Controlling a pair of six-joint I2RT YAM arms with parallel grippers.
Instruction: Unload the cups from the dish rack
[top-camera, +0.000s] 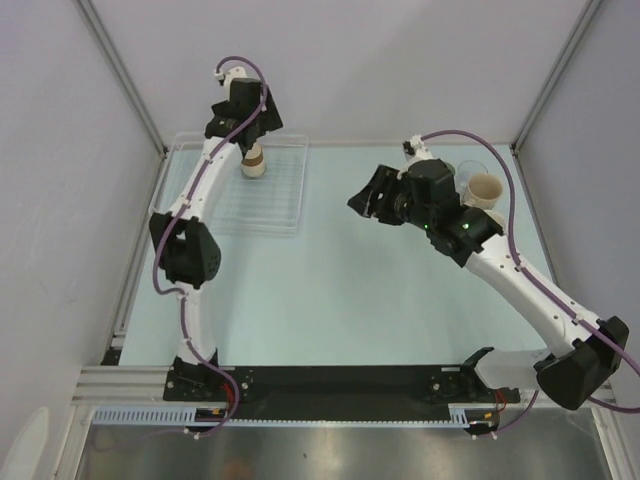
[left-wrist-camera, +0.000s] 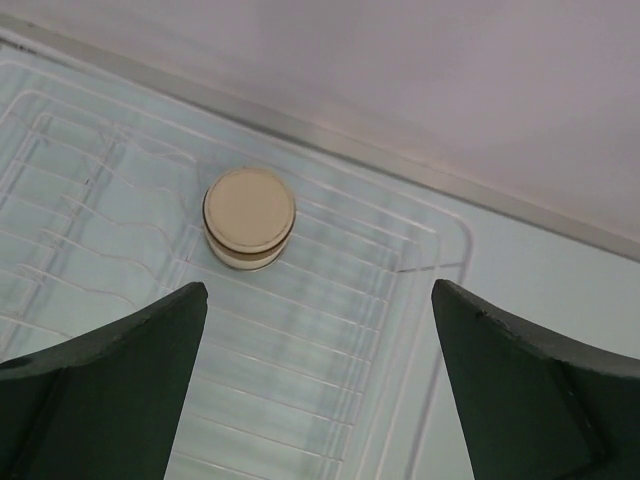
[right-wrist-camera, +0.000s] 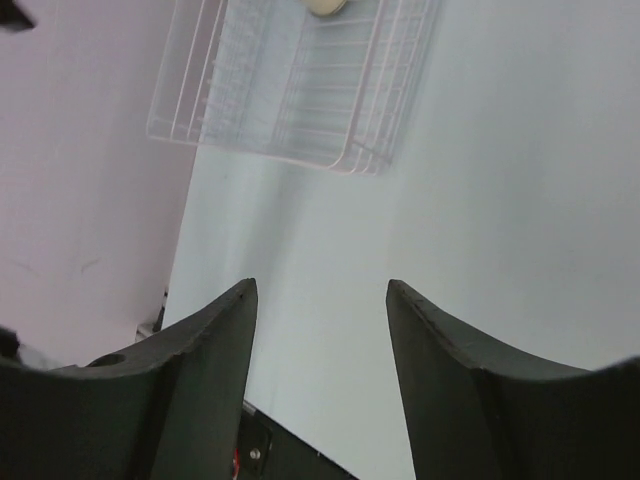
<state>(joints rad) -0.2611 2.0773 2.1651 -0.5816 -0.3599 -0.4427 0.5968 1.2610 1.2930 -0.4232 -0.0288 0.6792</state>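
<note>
The right fingers (right-wrist-camera: 200, 380) are nearest, over the bare table (top-camera: 340, 300) close to its middle. They are wide apart and hold nothing.

A bit farther back, at 2 o'clock on the table, four cups stand out of the rack with their mouths up. One is green and two are beige. The other is a glass (top-camera: 468, 170) just beside the farther beige one on its far left side. The right arm hides part of the glass, so I cannot tell if the two touch.

Farthest away, at 11 o'clock, the rack (top-camera: 200, 215) lies flat on the table by the left wall. One striped cup (left-wrist-camera: 249, 218) sits in it upside down, in the far half and toward the rack's right rim. The left fingers (left-wrist-camera: 130, 380) hang above the rack on the near side of that cup. They are spread wide, hold nothing and do not touch the cup.
</note>
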